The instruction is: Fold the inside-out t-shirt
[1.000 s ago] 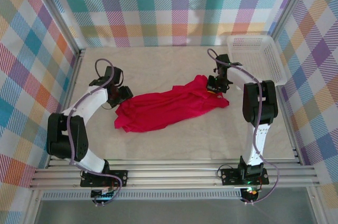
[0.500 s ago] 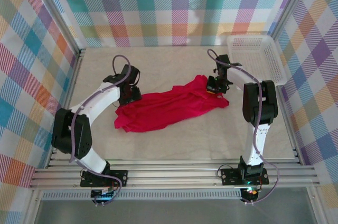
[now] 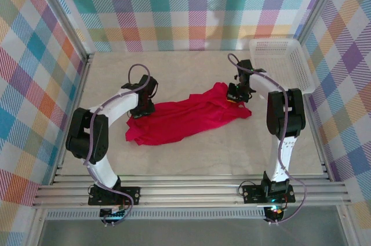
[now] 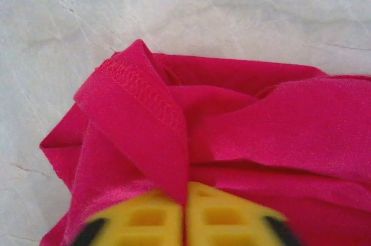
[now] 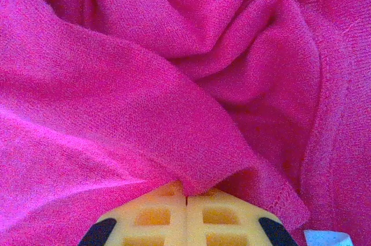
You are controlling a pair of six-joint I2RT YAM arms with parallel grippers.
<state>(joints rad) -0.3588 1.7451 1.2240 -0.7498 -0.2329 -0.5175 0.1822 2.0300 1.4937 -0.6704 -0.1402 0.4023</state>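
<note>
Both left fingers and right fingers pinch t-shirt, partly covered.

The table has a pale, creased top. A crumpled red t-shirt lies on it, stretched between the left gripper and the right gripper. A white mesh basket sits beyond the right gripper, off to its right.
</note>
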